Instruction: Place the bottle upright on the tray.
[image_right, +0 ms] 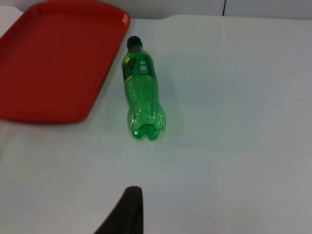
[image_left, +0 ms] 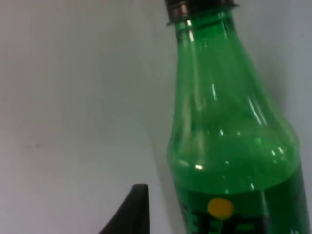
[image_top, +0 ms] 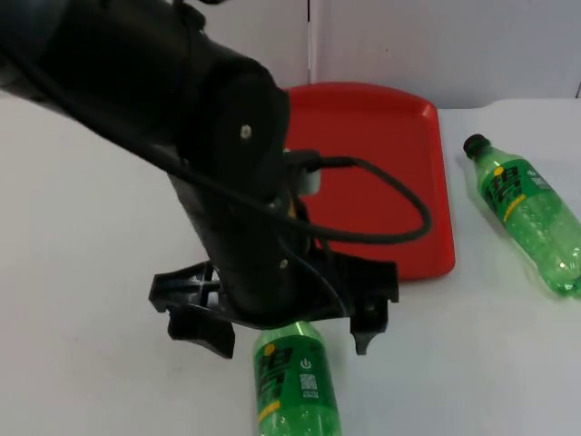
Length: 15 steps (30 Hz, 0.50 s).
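Note:
A green soda bottle (image_top: 295, 381) with a dark label lies on its side at the table's front edge, its neck hidden under my left arm. My left gripper (image_top: 286, 334) hangs open right above it, one finger on each side and apart from it. The left wrist view has the bottle's shoulder (image_left: 229, 161) and black cap (image_left: 200, 7) very close, beside one fingertip (image_left: 132, 212). A second green bottle (image_top: 531, 213) (image_right: 141, 87) lies on its side right of the red tray (image_top: 399, 182) (image_right: 53, 63). My right gripper (image_right: 129, 217) waits well back from that bottle, above bare table.
The tray is shallow, with a raised rim, and sits at the back centre against the grey wall. My left arm covers the tray's left part in the top view. White table lies open to the left and between the two bottles.

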Motion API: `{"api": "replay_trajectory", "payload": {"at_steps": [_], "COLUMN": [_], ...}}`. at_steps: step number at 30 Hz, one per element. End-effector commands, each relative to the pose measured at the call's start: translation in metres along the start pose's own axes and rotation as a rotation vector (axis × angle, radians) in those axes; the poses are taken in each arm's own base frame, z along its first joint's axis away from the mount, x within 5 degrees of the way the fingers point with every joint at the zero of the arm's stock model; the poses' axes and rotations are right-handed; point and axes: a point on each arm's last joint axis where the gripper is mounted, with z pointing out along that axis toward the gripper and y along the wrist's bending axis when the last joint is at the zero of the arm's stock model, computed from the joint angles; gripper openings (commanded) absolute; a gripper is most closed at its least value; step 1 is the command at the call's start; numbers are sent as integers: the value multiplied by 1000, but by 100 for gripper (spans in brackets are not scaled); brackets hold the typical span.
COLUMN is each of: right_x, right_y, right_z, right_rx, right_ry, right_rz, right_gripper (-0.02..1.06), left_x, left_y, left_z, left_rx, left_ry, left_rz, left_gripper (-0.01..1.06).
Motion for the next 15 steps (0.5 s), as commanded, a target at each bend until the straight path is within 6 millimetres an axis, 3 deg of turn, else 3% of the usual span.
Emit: {"api": "replay_trajectory", "payload": {"at_steps": [1,15], "right_x": [0,0], "right_y": [0,0], "right_z": [0,0], "right_rx": [3,3], "right_ry": [-4,-4], "right_rz": [-7,-7], "right_gripper": [105,105], "left_x": [-2,0], "left_y": [-1,-1], "left_z": [6,37], "left_rx": [-31,-86], "left_ry": [-1,-35], "left_rz": [-10,-85], "left_gripper": [105,105]}}
